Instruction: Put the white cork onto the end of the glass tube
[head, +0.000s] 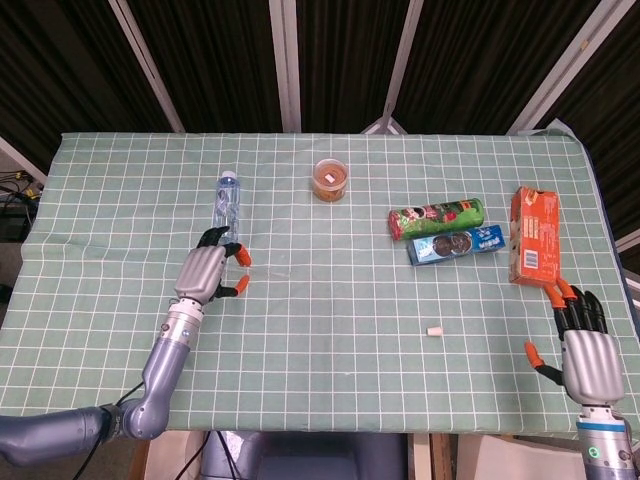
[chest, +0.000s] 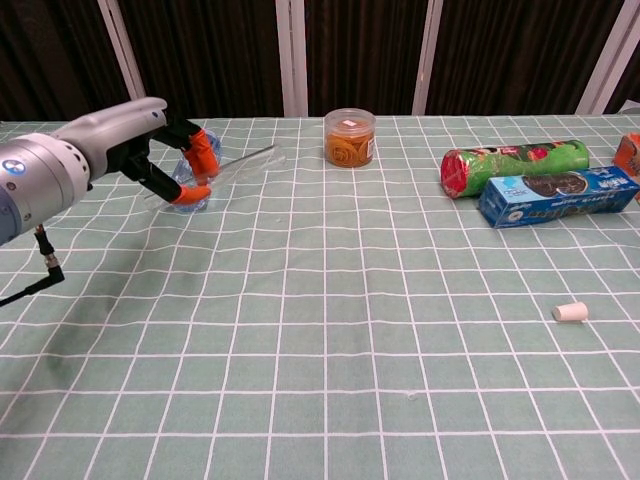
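Observation:
The clear glass tube (chest: 245, 162) is pinched in my left hand (chest: 165, 160), lifted off the cloth and slanting up to the right. The head view shows that hand (head: 210, 272) at the left of the table, just in front of the water bottle; the tube is too faint to make out there. The small white cork (head: 434, 330) lies alone on the checked cloth right of centre, near the front, and it lies low on the right as the cork (chest: 570, 312) in the chest view. My right hand (head: 580, 345) hovers open at the front right edge, right of the cork and apart from it.
A water bottle (head: 227, 205) lies behind the left hand. An orange-filled jar (head: 329, 180) stands at the back centre. A green can (head: 436, 217), a blue biscuit pack (head: 458, 244) and an orange box (head: 534, 236) lie at the right.

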